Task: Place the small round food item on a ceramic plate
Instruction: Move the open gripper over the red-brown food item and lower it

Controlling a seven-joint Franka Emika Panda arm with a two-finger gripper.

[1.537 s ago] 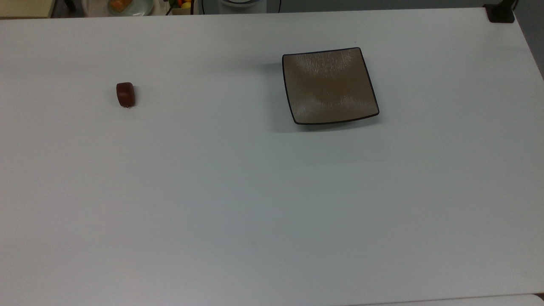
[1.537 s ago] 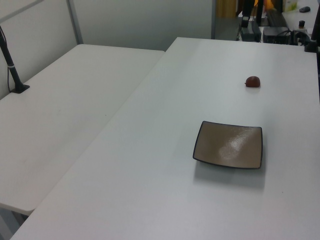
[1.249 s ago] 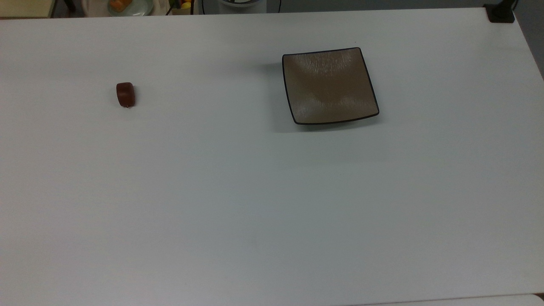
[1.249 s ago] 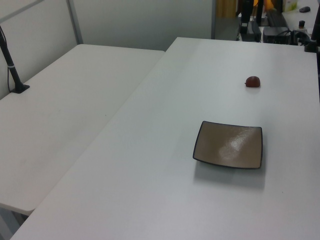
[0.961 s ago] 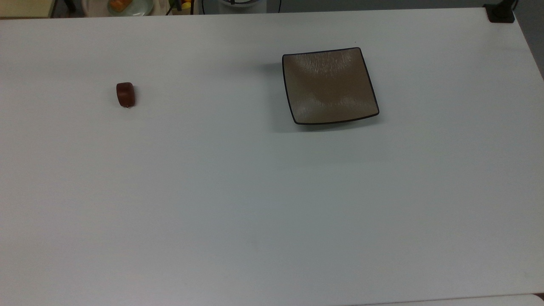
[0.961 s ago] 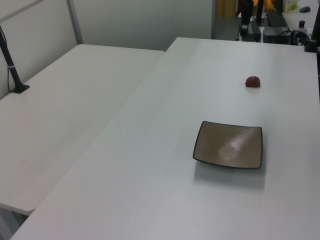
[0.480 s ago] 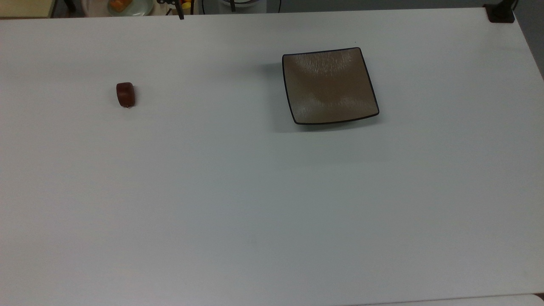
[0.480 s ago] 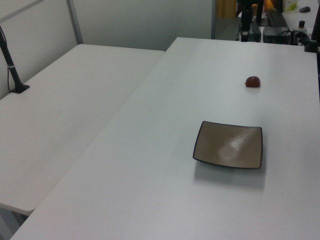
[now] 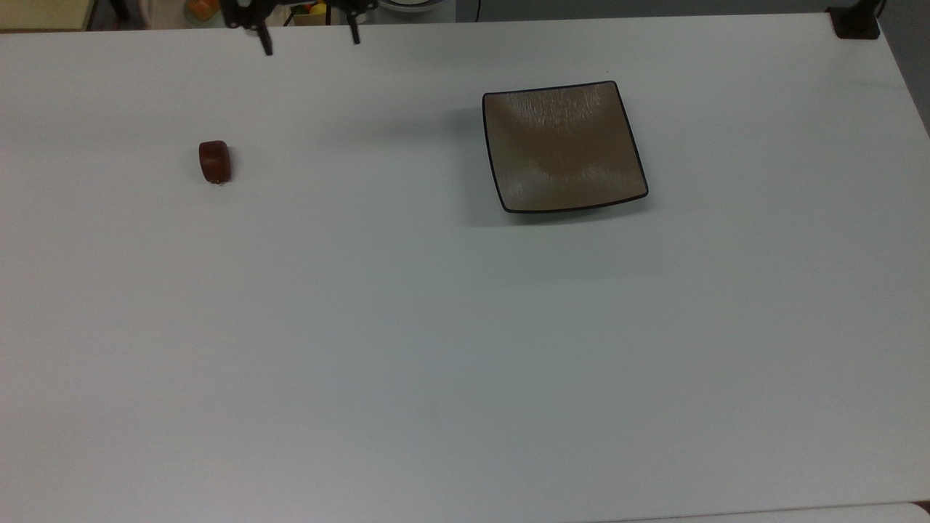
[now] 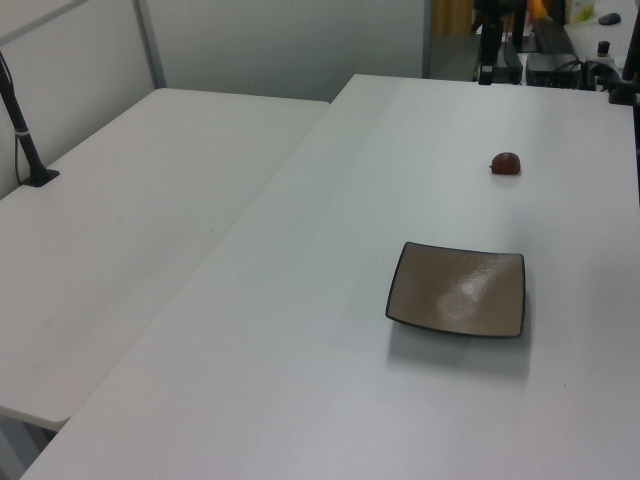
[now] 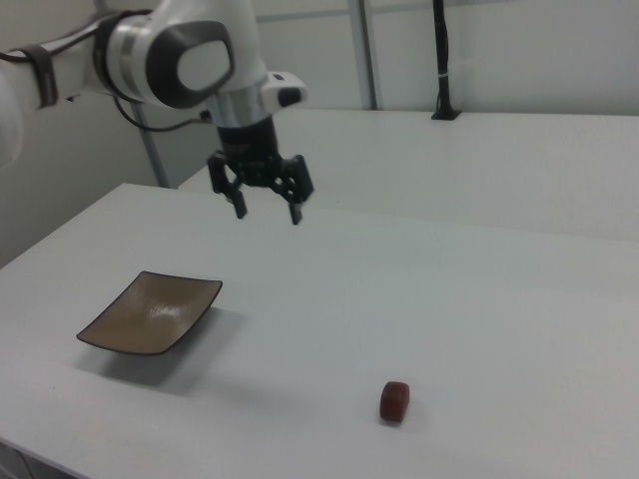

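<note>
The gripper [image 11: 268, 211] is hanging wide open and empty above the white table [image 9: 465, 327], probably readied for a reach toward the food lump [image 9: 214, 161], which is lying on the bare tabletop well apart from the square plate [image 9: 563, 145]. Nothing is standing between lump and plate; clutter is sitting beyond the far edge.

Red-brn lump [image 9: 214, 161], taupe plate [image 9: 563, 145]
</note>
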